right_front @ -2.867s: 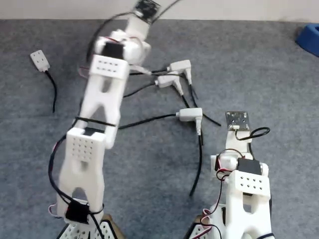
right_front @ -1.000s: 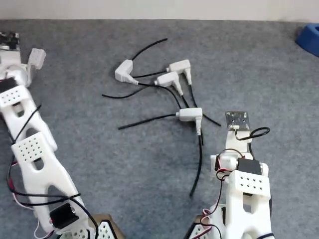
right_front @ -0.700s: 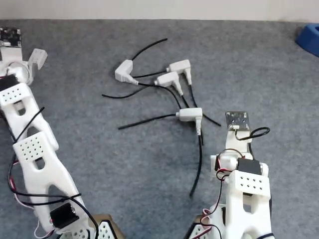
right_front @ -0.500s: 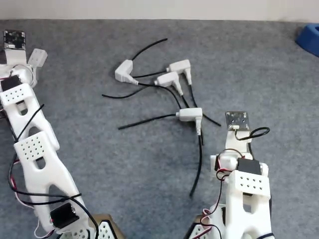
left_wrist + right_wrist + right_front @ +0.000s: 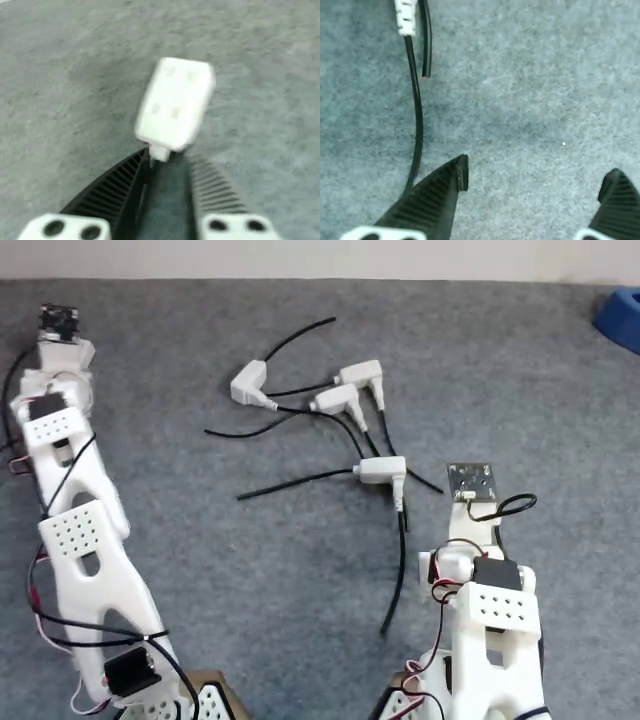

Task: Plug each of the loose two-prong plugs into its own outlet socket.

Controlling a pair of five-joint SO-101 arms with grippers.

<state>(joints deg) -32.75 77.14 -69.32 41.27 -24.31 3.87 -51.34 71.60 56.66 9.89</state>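
Saw the right gripper spread wide above carpet just right of the nearest plug, three more plugs just beyond that plug, and, well off to its far left, the left gripper straddling the outlet socket at its cord end, grip impossible to tell.

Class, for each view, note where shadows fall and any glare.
High view: even light, a soft shadow along the left arm, no glare on the plugs. Left wrist view: a faint dark patch on the carpet beside the socket. Right wrist view: a dim band on the carpet beyond the right gripper.
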